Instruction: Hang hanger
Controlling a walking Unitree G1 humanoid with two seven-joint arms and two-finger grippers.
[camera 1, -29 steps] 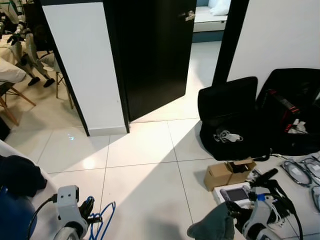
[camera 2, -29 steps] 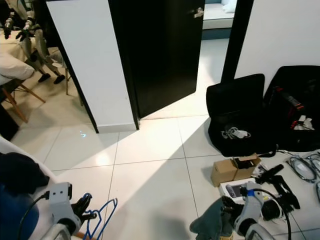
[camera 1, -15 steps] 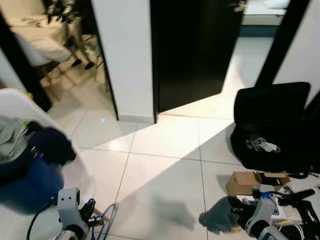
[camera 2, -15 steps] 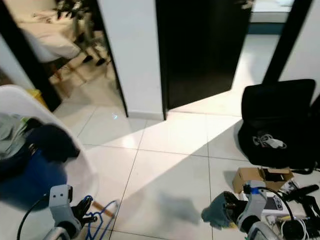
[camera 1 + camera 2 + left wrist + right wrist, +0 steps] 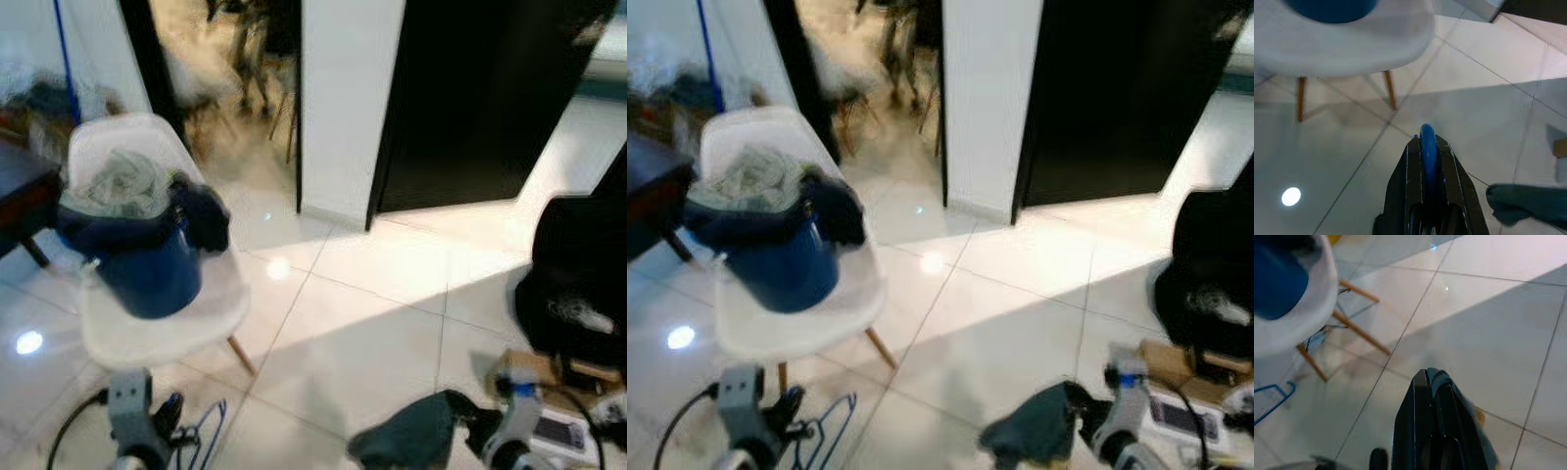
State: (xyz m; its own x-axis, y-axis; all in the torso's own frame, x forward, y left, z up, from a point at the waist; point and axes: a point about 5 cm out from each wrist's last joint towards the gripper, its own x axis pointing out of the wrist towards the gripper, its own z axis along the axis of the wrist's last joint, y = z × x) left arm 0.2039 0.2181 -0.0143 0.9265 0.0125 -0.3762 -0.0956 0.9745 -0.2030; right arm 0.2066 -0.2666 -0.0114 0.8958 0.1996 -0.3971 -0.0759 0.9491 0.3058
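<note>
Two grippers work low over the tiled floor (image 5: 372, 323). The left gripper (image 5: 1426, 147) has its two black fingers (image 5: 1405, 171) clamped on one blue hanger (image 5: 1427, 142), whose wire loops hang beside it, just in front of the one white chair (image 5: 157, 313). The right gripper (image 5: 1432, 387) is pinched on one grey-green garment (image 5: 407, 441), well to the chair's right. On the chair sits one blue bucket (image 5: 152, 274) heaped with clothes (image 5: 122, 186). Right of the chair stand a white wall (image 5: 348, 88) and a dark door (image 5: 480, 98).

no readable text or labels anywhere
</note>
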